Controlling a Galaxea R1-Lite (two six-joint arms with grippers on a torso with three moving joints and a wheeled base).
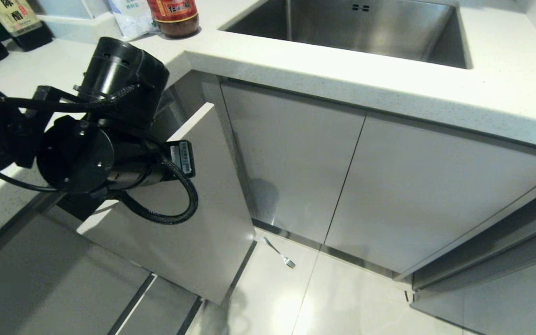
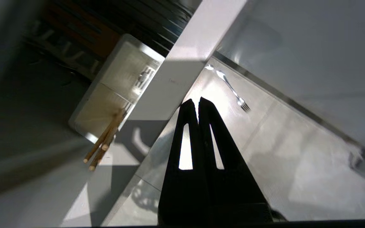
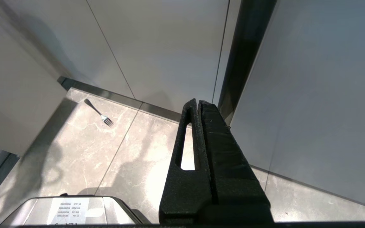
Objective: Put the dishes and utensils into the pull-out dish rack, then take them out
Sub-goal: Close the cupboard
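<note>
Silver fork (image 2: 233, 91) lies dropped on floor tile just beyond left gripper (image 2: 198, 101), jaws together, empty; chopsticks (image 2: 103, 142) sit cupped beside it.

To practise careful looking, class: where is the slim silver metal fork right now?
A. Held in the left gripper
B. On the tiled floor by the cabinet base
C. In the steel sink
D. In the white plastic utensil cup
B: the slim silver metal fork lies on the pale tiled floor, while the left gripper is shut and empty.
</note>
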